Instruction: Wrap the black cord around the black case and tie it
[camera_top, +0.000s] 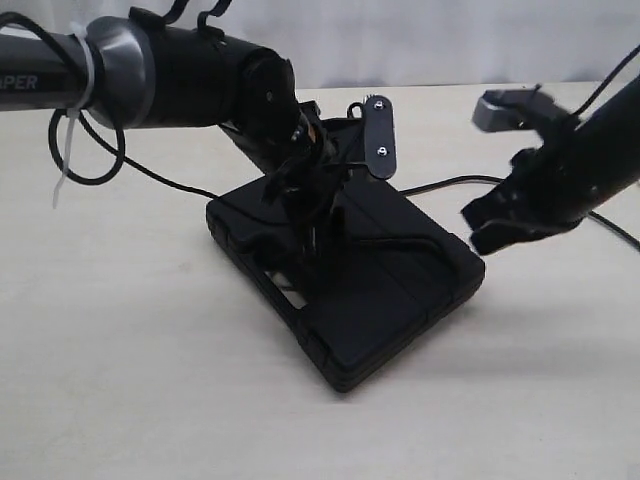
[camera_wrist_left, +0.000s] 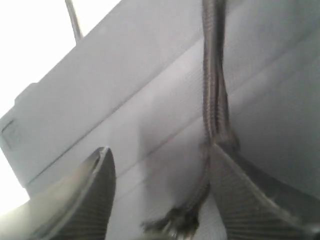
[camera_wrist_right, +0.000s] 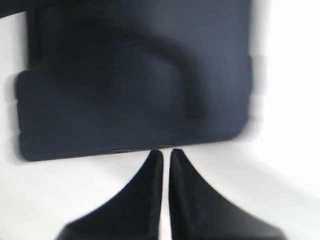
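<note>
The case (camera_top: 400, 290) on the table (camera_top: 120, 380) is half hidden by the left gripper (camera_wrist_left: 159, 150), jaws spread beside the cord (camera_wrist_left: 215, 75) on its lid; "PER" (camera_top: 22, 82) is read, cut off, on that arm (camera_top: 190, 62); the right gripper (camera_wrist_right: 166, 152) is closed, blurred.

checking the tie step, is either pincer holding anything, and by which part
Nothing is held. The left pincer is open, the cord lying loose by one jaw on the case; the right pincer is shut, empty.

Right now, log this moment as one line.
left jaws: open over black case lid, black cord between them | right jaws: shut, empty, beside case | tie: none seen
</note>
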